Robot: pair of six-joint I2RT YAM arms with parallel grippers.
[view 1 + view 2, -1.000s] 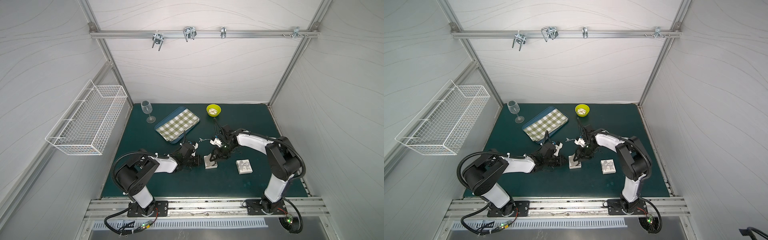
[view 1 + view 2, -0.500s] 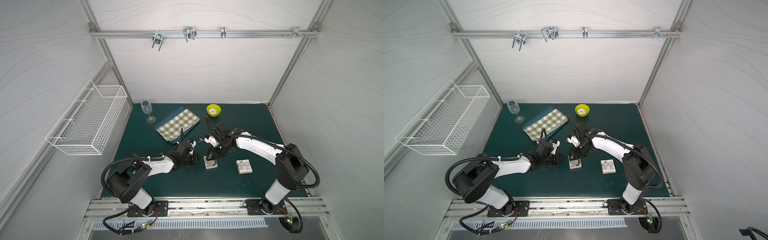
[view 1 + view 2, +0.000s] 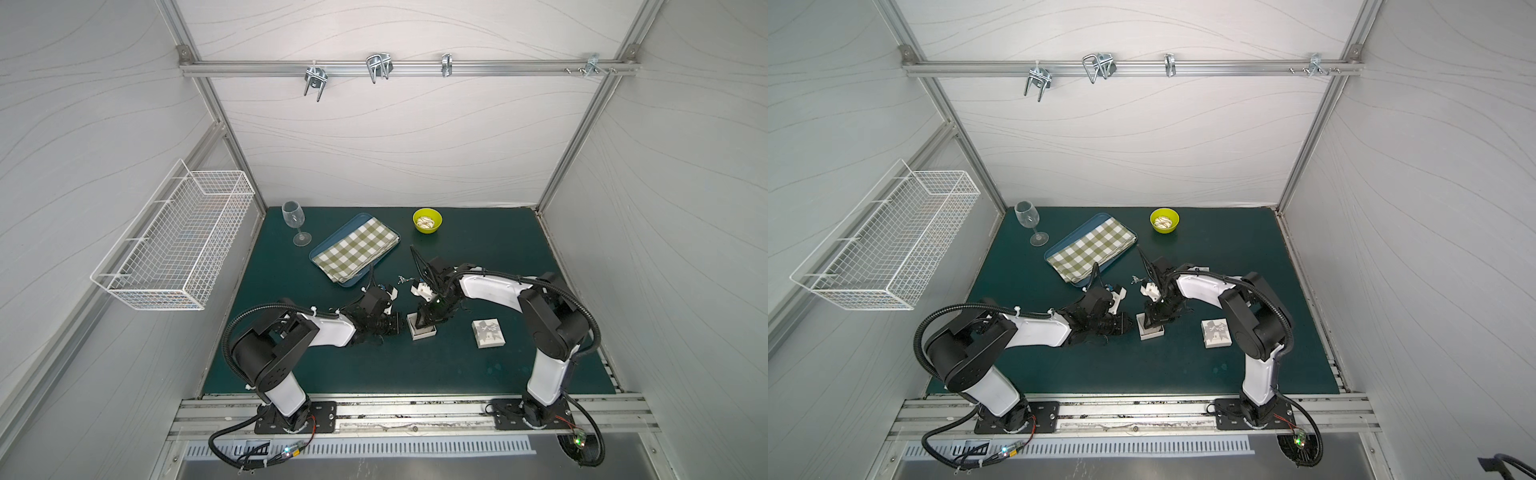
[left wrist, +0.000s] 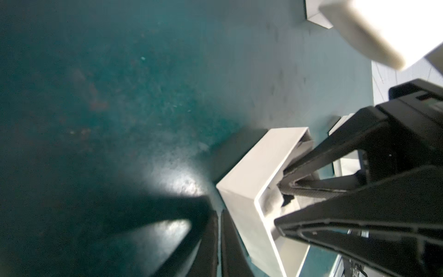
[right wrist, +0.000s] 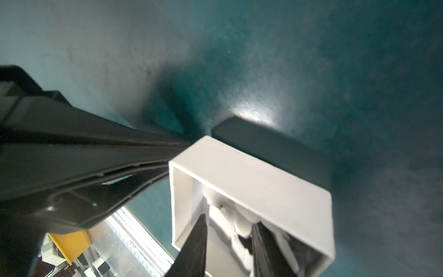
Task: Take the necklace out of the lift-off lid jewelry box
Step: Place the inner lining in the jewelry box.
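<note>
White-panelled enclosure on an aluminium frame, floored with a dark green mat point(image 3: 374, 374); items are listed from left to right. A wire basket point(image 3: 174, 241) hangs on the side wall, with no contents discernible. A wine glass point(image 3: 293, 216) stands upright and looks empty. Beside it a blue tray point(image 3: 332, 235) carries a folded checked cloth point(image 3: 355, 249). The left gripper point(image 3: 398, 327), jaws pressed together, sets its tips against the outer wall of the open jewelry box point(image 3: 423, 335), apparently touching and bracing it. The box, lid off, holds white padding point(image 5: 242, 230). The necklace cannot be made out there, and a small silvery tangle point(image 3: 401, 279) on the mat beyond the box is too small to identify. The right gripper point(image 3: 427, 323) reaches down into the box with jaws partly spread astride the padding; whether anything lies between them cannot be told. Judged step: pinching the chain. To do it well, the brace needs to be firm so that the light box neither slides nor rises. The jaws should close on chain rather than padding, and the lift should go straight up, slowly, clear of the walls. Farther back, a yellow-green bowl point(image 3: 428, 231) contains pale pieces, unidentifiable. The box lid point(image 3: 489, 333) lies on the mat to the right of the box, apart from it.
</note>
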